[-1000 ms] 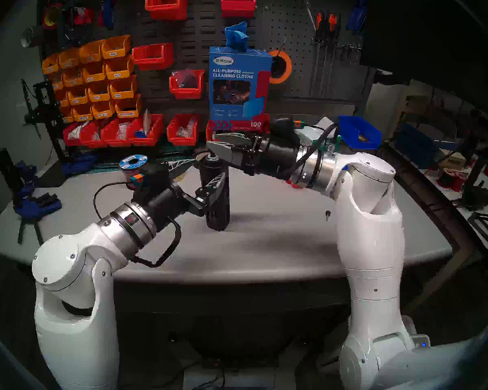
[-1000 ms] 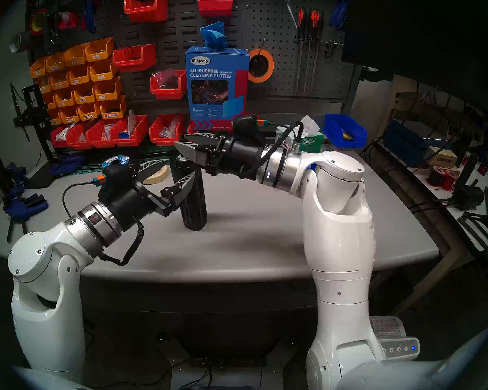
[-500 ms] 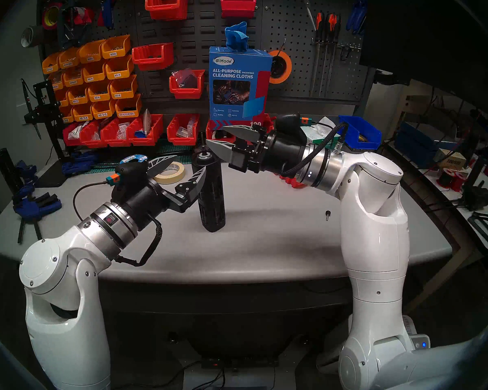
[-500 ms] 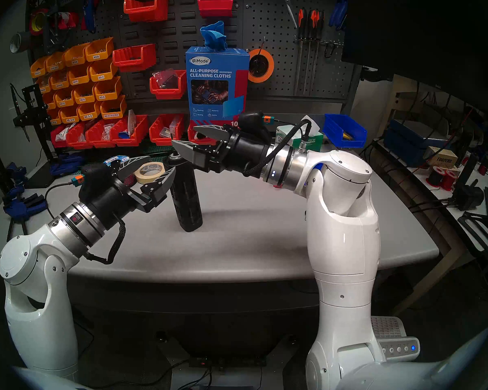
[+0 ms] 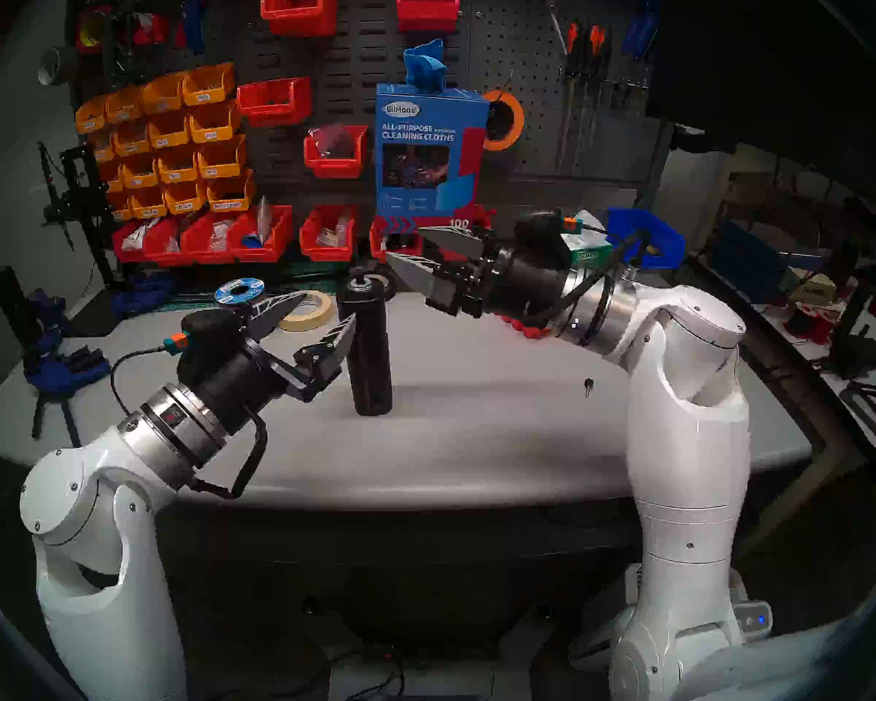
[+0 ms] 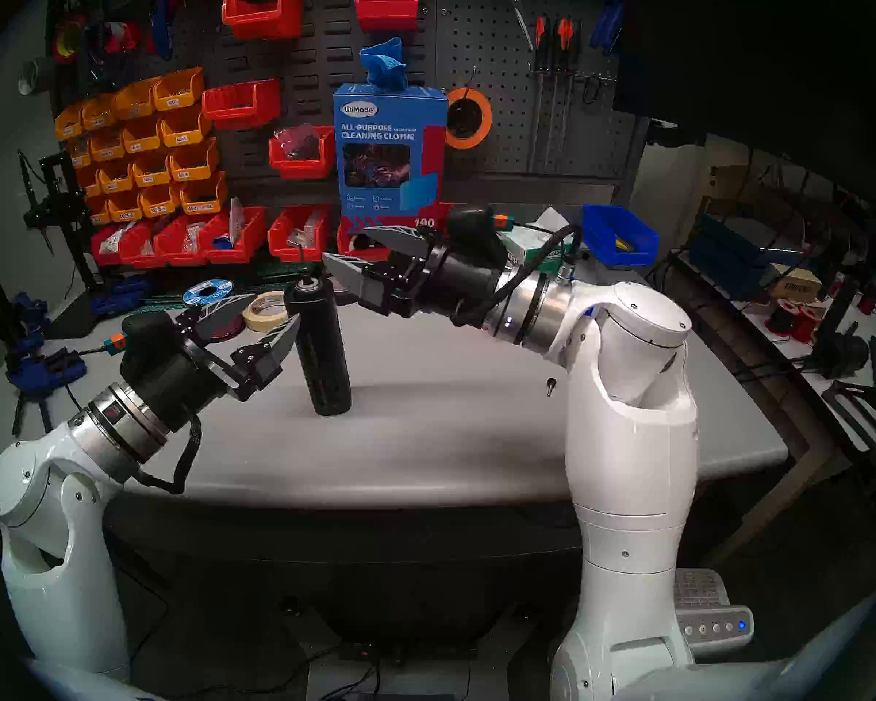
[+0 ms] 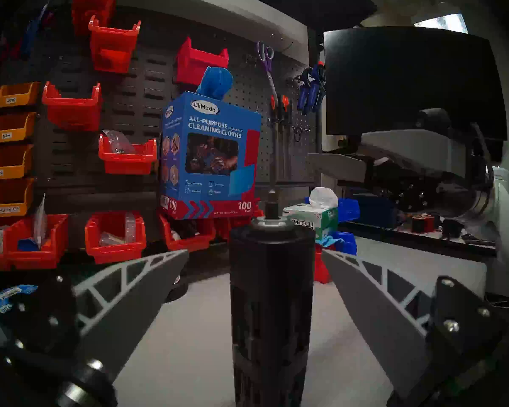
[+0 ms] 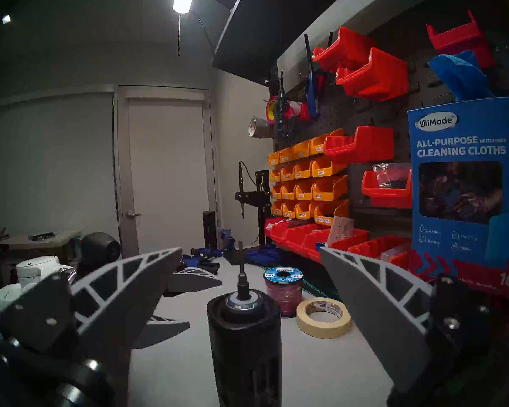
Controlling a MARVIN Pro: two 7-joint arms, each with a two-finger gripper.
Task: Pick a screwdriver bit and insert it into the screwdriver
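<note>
The screwdriver [image 5: 367, 351], a matte black cylinder, stands upright on the grey table [image 5: 476, 432]. A thin dark screwdriver bit [image 5: 359, 267] rises from its silver-ringed socket. In the left wrist view the screwdriver [image 7: 271, 294] and bit [image 7: 272, 186] sit between my spread fingers with a gap on each side. My left gripper [image 5: 330, 308] is open, its tips level with the cylinder's upper left side. My right gripper [image 5: 404, 243] is open and empty, up and to the right of the bit. The right wrist view looks down on the bit [image 8: 241, 265] in the socket.
A short pin with a round black head [image 5: 587, 384] lies on the table near my right arm. A masking tape roll [image 5: 308, 310] and a blue-topped wire spool [image 5: 239, 291] sit behind my left gripper. Red bins [image 5: 324, 237] and a cleaning cloths box [image 5: 428, 153] line the back.
My right gripper has opened and drawn back to the right, leaving the bit in the socket. The left arm has pulled back left, and the upright screwdriver has shifted slightly left.
</note>
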